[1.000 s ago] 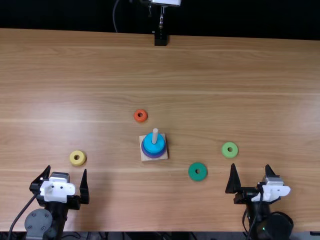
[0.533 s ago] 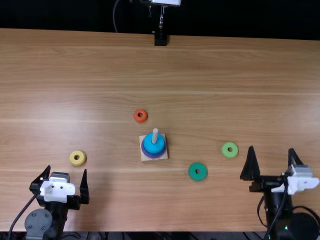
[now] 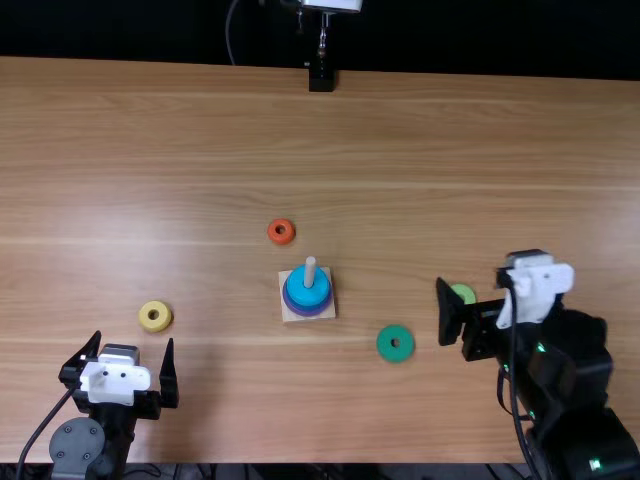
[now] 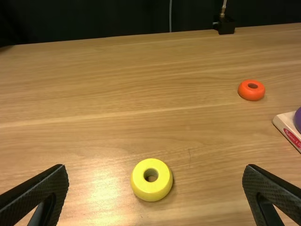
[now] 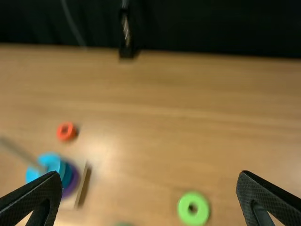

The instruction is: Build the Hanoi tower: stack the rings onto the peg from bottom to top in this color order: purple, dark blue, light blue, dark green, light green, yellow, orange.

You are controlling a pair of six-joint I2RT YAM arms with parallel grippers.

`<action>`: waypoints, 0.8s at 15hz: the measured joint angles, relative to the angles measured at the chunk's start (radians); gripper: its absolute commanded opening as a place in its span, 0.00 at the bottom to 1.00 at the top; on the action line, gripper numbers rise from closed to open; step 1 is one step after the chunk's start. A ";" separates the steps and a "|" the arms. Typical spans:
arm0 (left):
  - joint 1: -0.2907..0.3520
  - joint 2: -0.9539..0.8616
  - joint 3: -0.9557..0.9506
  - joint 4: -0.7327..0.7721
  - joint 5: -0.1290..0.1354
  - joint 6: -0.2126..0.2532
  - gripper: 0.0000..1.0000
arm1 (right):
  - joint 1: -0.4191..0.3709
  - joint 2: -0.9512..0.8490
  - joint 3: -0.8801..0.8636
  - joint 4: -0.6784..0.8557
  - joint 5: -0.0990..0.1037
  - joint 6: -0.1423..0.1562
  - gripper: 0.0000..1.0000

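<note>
Left gripper [image 3: 134, 338] is open near the front left, close to the yellow ring [image 3: 155, 316]; in the left wrist view the left gripper [image 4: 156, 169] has nothing between its fingers. Right gripper [image 3: 470, 283] hangs over the right side, partly hiding the light green ring [image 3: 463, 292]; the right wrist view gives the right gripper [image 5: 149, 175] wide apart and holding nothing, with the light green ring [image 5: 193, 208] beyond. Around the peg [image 3: 310, 270], a light blue ring [image 3: 303, 290] tops a blue and a purple ring [image 3: 309, 311]. The dark green ring [image 3: 395, 343] lies flat.
An orange ring [image 3: 281, 231] lies behind the square wooden base [image 3: 290, 315]. At the far table edge stands a black mount [image 3: 321, 78]. The right arm spans the table's front right.
Right gripper first shifted right, then swung forward and left to the light green ring, covering part of it. Left arm and rings have not moved.
</note>
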 measured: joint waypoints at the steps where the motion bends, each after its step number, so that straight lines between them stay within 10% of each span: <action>1: 0.000 0.000 0.000 0.000 0.000 0.000 1.00 | 0.038 0.062 0.024 -0.066 0.000 0.000 1.00; 12: 0.000 0.000 0.000 0.000 0.000 0.000 1.00 | 0.105 0.471 0.058 -0.217 -0.006 0.016 1.00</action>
